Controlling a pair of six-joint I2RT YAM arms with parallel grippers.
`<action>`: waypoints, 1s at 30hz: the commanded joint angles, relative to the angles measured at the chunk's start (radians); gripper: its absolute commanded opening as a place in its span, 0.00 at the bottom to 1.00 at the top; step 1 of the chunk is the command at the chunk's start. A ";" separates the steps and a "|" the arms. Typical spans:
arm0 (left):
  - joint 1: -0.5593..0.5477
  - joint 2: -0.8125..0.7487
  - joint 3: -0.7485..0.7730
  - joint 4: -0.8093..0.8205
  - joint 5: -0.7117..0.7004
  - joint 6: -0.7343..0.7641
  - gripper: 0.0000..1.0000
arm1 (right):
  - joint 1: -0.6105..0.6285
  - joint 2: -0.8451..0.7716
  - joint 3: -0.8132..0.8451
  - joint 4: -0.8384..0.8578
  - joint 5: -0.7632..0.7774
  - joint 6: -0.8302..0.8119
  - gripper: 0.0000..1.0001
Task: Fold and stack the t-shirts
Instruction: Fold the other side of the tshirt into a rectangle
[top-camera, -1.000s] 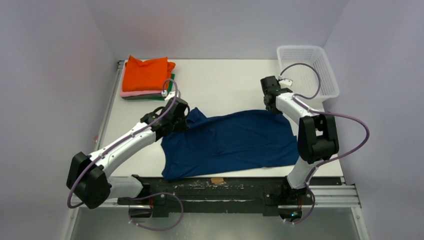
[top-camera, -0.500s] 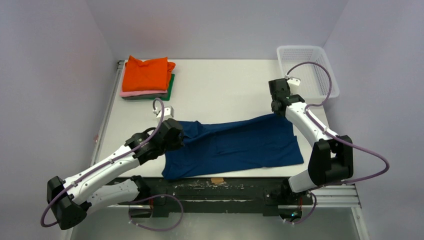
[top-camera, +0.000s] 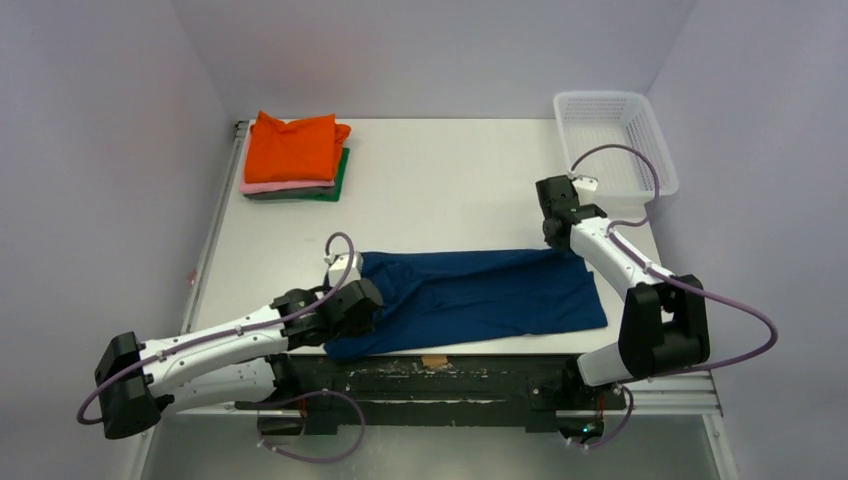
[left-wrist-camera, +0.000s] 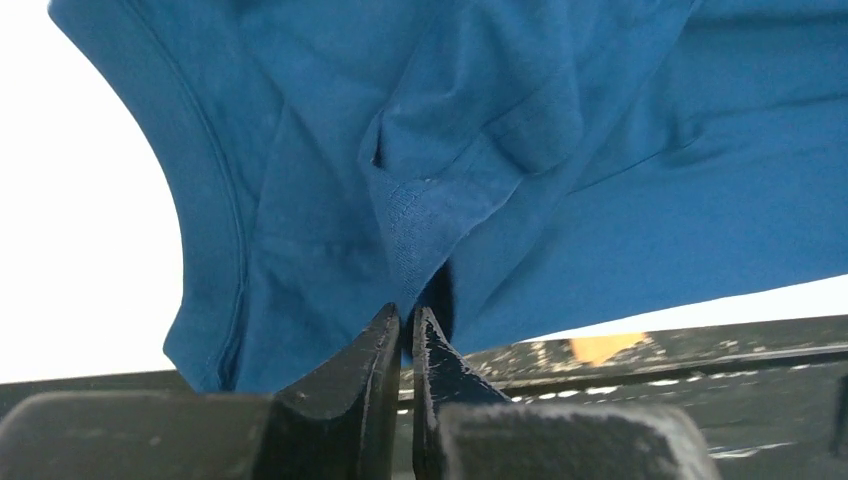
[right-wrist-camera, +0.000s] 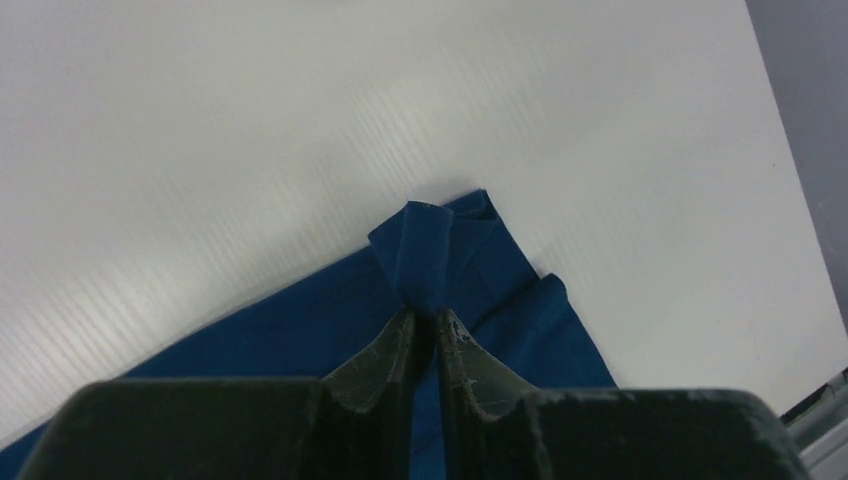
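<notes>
Navy-blue cloth, one short-sleeved t-shirt (top-camera: 480, 290), lies as a long band across the counter (top-camera: 450, 180) toward 6 o'clock, close to the near edge. It is partly folded over on itself, with creases running along its length. The left hand (left-wrist-camera: 405, 322) is at the shirt's 9 o'clock end; its fingers are closed to a narrow slit, pinching a stitched hem fold of the navy cloth. The right hand (right-wrist-camera: 426, 320) is at the shirt's 2 o'clock corner, fingers likewise closed on a small doubled-over tab of the same cloth, which stands up from the counter at that point. At 10 o'clock on the counter sits a stack of folded shirts: orange t-shirt (top-camera: 295, 145) on top, pink t-shirt (top-camera: 250, 185) showing as a thin edge beneath it, dark green t-shirt (top-camera: 340, 180) at the bottom. The stack is well apart from the navy shirt. A white mesh basket (top-camera: 663, 165) stands at 1 o'clock, at the counter's far corner.
</notes>
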 joint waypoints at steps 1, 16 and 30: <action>-0.044 0.045 -0.064 0.027 0.067 -0.070 0.12 | -0.001 -0.007 -0.036 -0.119 0.113 0.130 0.19; 0.039 -0.091 0.030 0.207 0.063 0.232 1.00 | -0.004 -0.390 -0.145 -0.019 -0.050 0.142 0.79; 0.149 0.574 0.332 0.169 0.055 0.430 0.64 | -0.003 -0.491 -0.200 0.000 -0.161 0.087 0.77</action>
